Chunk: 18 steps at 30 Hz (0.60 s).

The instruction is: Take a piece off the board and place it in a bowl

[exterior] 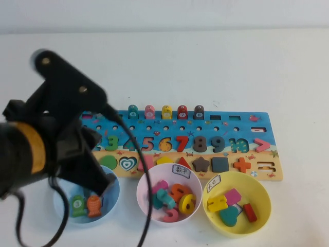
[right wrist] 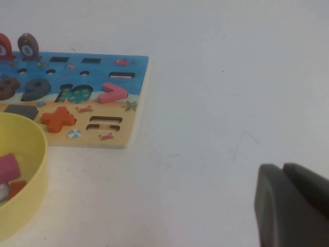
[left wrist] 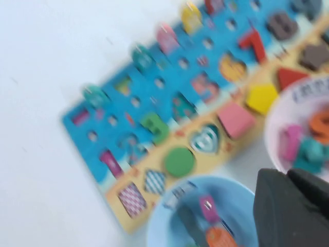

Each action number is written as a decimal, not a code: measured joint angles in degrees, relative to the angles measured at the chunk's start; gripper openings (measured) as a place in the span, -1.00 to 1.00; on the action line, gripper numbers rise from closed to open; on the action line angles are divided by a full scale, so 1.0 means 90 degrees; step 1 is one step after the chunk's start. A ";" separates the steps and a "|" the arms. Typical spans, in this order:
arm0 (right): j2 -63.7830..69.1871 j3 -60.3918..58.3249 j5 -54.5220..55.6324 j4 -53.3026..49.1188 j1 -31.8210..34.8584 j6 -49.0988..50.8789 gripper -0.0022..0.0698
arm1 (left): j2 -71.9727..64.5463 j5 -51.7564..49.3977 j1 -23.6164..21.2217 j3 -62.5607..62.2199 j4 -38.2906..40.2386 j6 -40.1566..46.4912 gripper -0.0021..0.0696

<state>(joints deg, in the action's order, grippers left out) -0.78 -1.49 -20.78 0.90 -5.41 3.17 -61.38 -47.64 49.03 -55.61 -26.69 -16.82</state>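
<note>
Pink plastic bowl (exterior: 165, 192) sits in front of the board (exterior: 185, 145), between a light blue bowl (exterior: 87, 201) and a yellow bowl (exterior: 236, 203), and I can see the yellow 6 (exterior: 187, 204) lying inside it among other number pieces, its slot on the board showing orange. My left gripper (exterior: 105, 182) is raised over the table's left side, above the rim of the light blue bowl, with its jaws closed together and nothing between them. My right gripper (right wrist: 293, 206) shows only in its own wrist view, low over bare white table (right wrist: 221, 77) off the board's right end; its jaws are closed on nothing.
</note>
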 joint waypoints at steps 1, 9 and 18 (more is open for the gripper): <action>0.0000 0.0000 0.0000 0.0000 0.0000 0.0000 -0.99 | 0.0180 0.0199 -0.0035 0.0195 -0.0146 -0.0168 -0.95; 0.0000 0.0000 0.0000 0.0000 0.0000 0.0000 -0.99 | 0.2270 0.2298 -0.1554 0.2688 -0.0247 -0.1120 -0.95; 0.0000 0.0000 0.0000 0.0000 0.0000 0.0000 -0.99 | 0.5112 0.4219 -0.3737 0.5226 0.0760 -0.1142 -0.95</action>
<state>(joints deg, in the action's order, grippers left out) -0.78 -1.49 -20.78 0.90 -5.41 3.17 -15.37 -9.67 15.40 -8.58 -19.85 -27.11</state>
